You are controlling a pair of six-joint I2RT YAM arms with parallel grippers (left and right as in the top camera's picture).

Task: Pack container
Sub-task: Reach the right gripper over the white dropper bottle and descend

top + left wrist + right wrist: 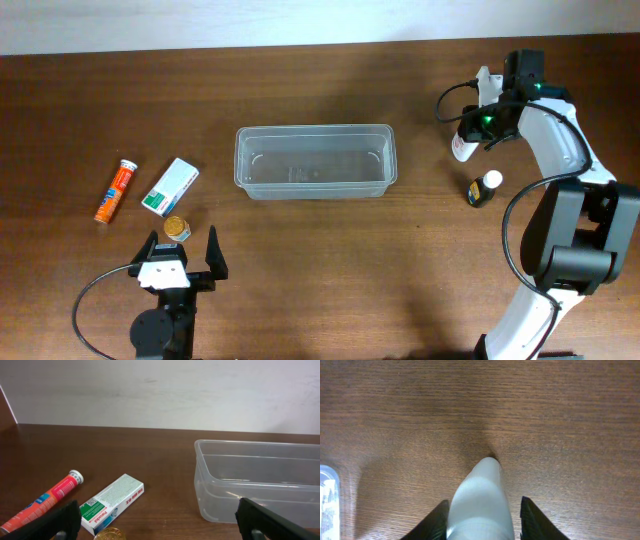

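Observation:
The clear plastic container [316, 129] stands empty at mid-table; its rim [250, 444] fills the right of the left wrist view and a corner [327, 500] shows in the right wrist view. My right gripper [472, 132] [484, 501] is at the far right, its jaws closed in around a white bottle [462, 148] [481, 495]. One finger lies against the bottle and a thin gap shows at the other, so a grip is not certain. My left gripper [182, 243] [157, 522] stands wide open near the front left, holding nothing.
An orange tube [115, 190] [45, 497] and a white-green box [170, 187] [112, 502] lie at the left. A small gold-lidded jar [177, 228] [110, 535] sits just ahead of the left gripper. A small dark bottle with a white cap [484, 188] stands at the right.

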